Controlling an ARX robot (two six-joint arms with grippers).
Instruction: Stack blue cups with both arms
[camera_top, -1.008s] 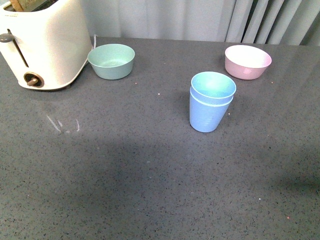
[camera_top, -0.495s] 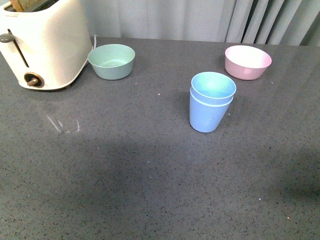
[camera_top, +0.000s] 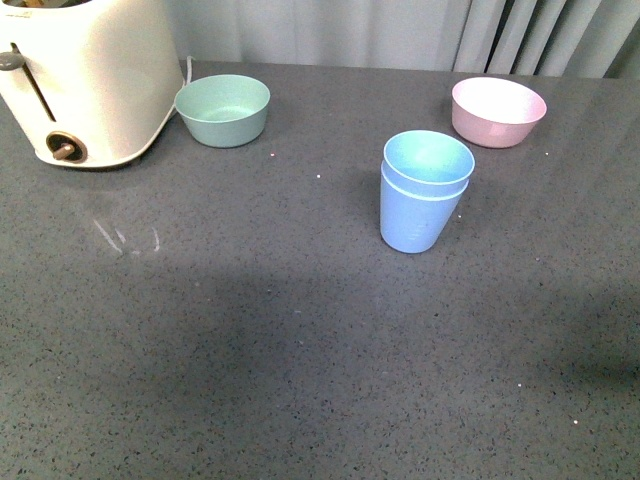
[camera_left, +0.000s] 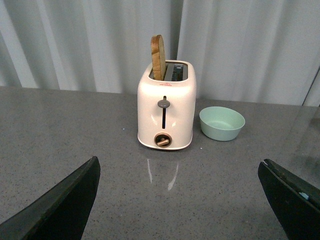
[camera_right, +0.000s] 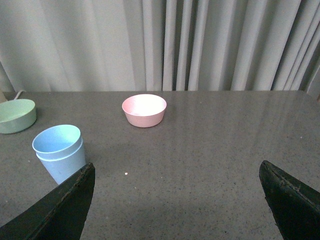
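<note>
The two blue cups (camera_top: 422, 192) stand upright on the grey table, one nested inside the other, right of centre in the front view. They also show in the right wrist view (camera_right: 60, 152), next to one black finger. Neither arm shows in the front view. My left gripper (camera_left: 180, 200) is open and empty over bare table, facing the toaster. My right gripper (camera_right: 177, 200) is open and empty, back from the stacked cups.
A white toaster (camera_top: 85, 80) with a slice of bread (camera_left: 158, 57) stands at the far left. A mint green bowl (camera_top: 222, 110) sits beside it. A pink bowl (camera_top: 498, 111) sits at the far right. Curtains hang behind the table.
The front view has shifted slightly, so every object sits a little higher in the picture. The cups stay nested in the same spot on the table.
</note>
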